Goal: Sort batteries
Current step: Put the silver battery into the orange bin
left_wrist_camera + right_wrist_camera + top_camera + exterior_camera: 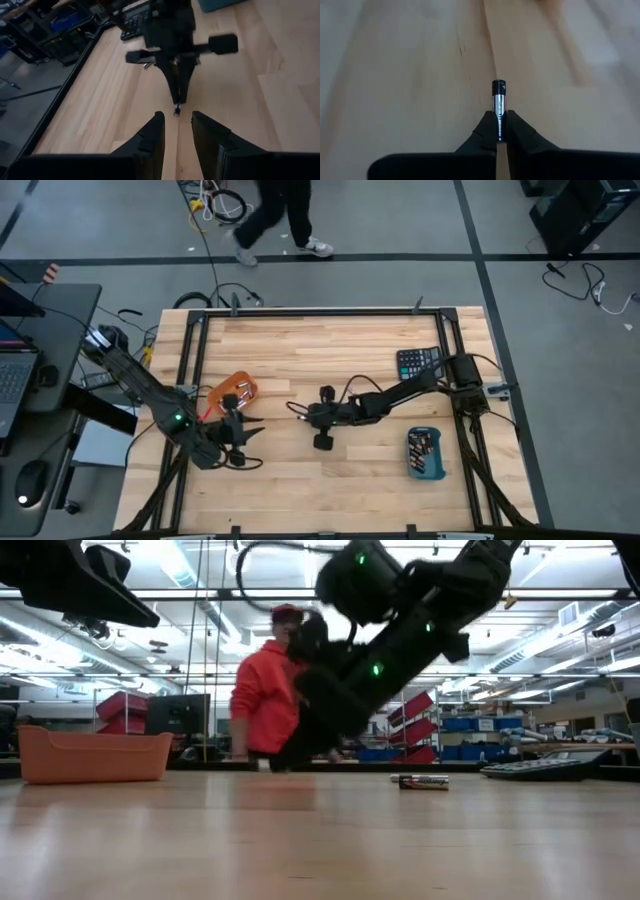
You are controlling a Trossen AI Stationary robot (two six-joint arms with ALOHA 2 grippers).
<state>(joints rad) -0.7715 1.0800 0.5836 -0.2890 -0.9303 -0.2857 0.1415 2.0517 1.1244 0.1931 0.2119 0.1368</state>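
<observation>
While the right gripper (498, 131) sits mid-table, its fingers are pinched tight on one slim battery (498, 107), gripped across the body w/ the dark cap end poking out past the tips, just above the bare wood. Judging by looks, it's a small, light, rigid cell w/ a smooth, prob. slick metal jacket, so it could pivot or slide out of a two-point pinch. Best hold is across the middle of the cylinder, fingers square to its length, not near an end.

Left gripper (177, 131) hovers just beside, facing the right one, fingers partly apart and holding nothing.

Further out: another loose battery (423, 781) lies flat on the table (330, 490); being round, it would likely roll if nudged. Orange tray (238, 391) is near the left arm, w/ cells inside. Blue tray (425, 453) sits on the right side, also loaded. Black calculator (417, 362) lies at the far right. A person in red (265, 695) stands beyond the table.
</observation>
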